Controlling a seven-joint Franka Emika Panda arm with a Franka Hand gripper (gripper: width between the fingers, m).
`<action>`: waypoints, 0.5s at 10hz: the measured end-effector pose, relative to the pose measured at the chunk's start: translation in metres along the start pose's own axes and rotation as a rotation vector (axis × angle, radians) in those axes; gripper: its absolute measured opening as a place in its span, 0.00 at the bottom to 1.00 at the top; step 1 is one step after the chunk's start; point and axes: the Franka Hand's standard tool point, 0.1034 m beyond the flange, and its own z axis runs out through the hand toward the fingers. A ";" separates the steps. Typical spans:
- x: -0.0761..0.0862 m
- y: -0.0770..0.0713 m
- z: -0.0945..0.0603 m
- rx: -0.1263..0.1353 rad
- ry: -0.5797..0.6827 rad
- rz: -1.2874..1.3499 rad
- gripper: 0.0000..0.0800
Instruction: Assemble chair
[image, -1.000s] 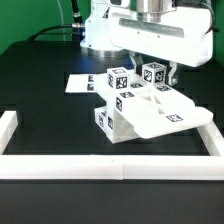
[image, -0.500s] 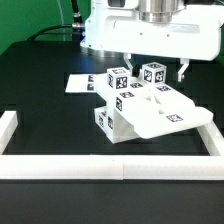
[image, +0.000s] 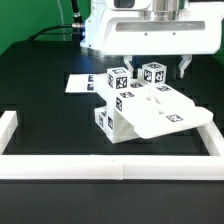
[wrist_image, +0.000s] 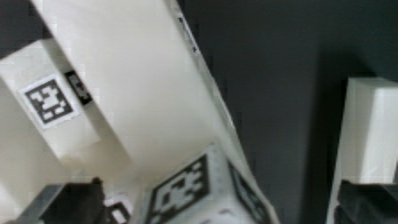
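The chair (image: 140, 105) sits a little right of the frame's centre in the exterior view, lying as a partly joined cluster: a flat seat slab (image: 165, 116) tilted toward the lower right, with 2 tagged posts (image: 120, 80) standing up behind it and a blocky base at its lower left. Nothing grips it — it rests on the black surface (image: 40, 110) on its own.

Above it, at the upper right of the frame, the gripper (image: 155, 68) has opened wider since a second ago; its dark fingers (image: 184, 68) hung closer together then and now stand spread wide and empty. That reads as a release: the part just placed seems to be left in position, and the arm looks free to go for another piece.

The wrist view shows tagged white faces close up, a tagged post standing ungripped between the open jaws.

Behind the chair lies the marker board (image: 78, 84); white border rails (image: 100, 165) frame the lower edge.
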 end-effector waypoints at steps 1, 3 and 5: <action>0.000 0.002 0.000 0.000 0.000 -0.057 0.81; -0.001 0.003 0.001 0.000 -0.001 -0.170 0.81; -0.001 0.003 0.001 0.000 -0.002 -0.155 0.65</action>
